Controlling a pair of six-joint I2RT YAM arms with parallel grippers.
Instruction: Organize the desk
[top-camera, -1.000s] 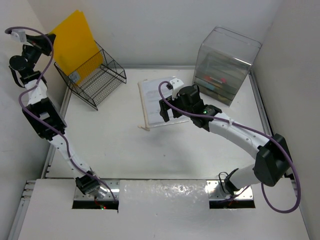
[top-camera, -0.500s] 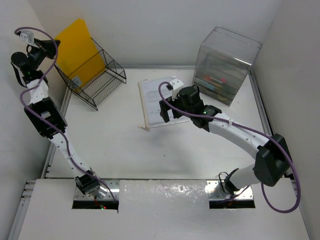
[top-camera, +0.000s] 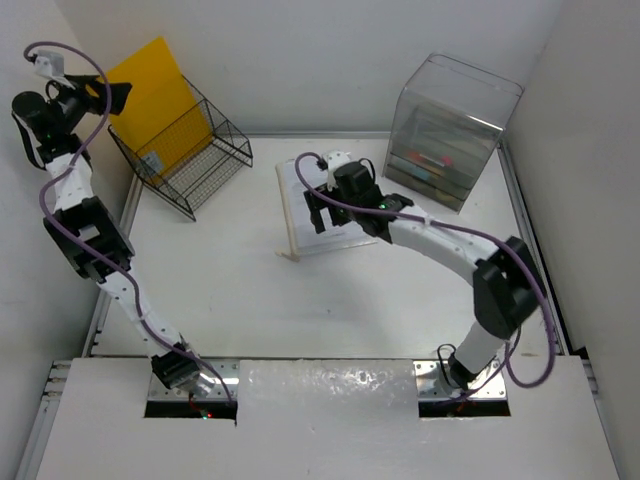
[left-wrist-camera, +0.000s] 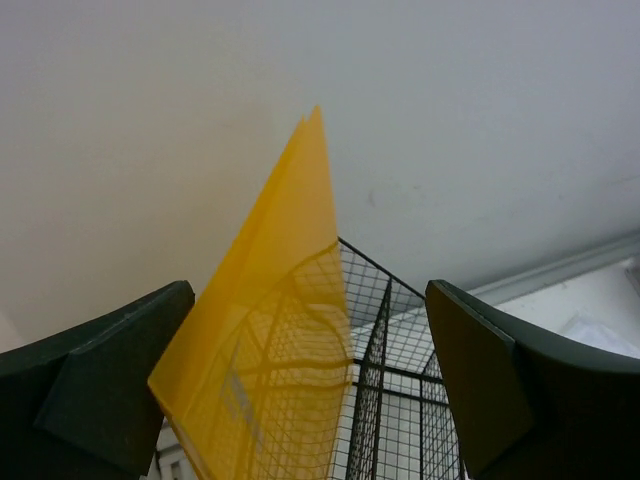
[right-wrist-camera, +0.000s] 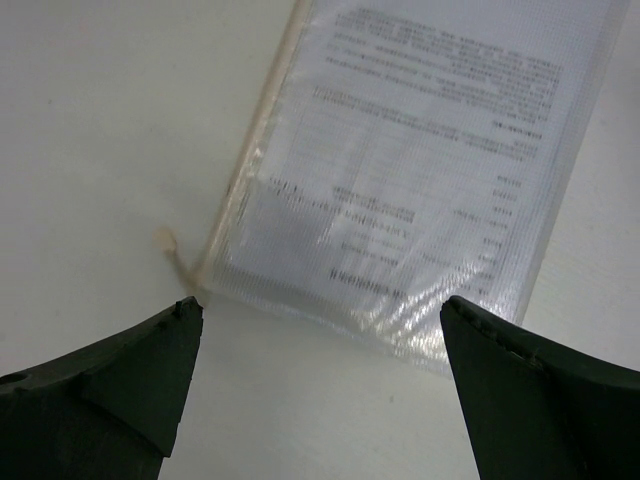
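A yellow folder (top-camera: 152, 88) stands on edge in the black wire rack (top-camera: 190, 158) at the far left of the white desk (top-camera: 250, 290). My left gripper (top-camera: 110, 96) hangs high beside the folder's upper left edge, open. In the left wrist view the folder (left-wrist-camera: 270, 340) and the rack (left-wrist-camera: 410, 400) show between the wide-apart fingers (left-wrist-camera: 110, 370), nothing gripped. My right gripper (top-camera: 321, 212) hovers open over a clear sleeve of printed paper (top-camera: 300, 190) leaning on a tan stand at mid-desk. In the right wrist view the sleeve (right-wrist-camera: 420, 170) lies just beyond my gripper (right-wrist-camera: 320, 305).
A clear plastic drawer box (top-camera: 452, 135) stands at the far right corner. Silver rails (top-camera: 118, 250) edge the desk, with white walls close on the left, back and right. The tan stand's foot (right-wrist-camera: 165, 245) pokes out at the sleeve's near left corner.
My left gripper has opened and let go of the yellow folder, which stays in the rack. The right arm has swung left and farther out over the sleeve.
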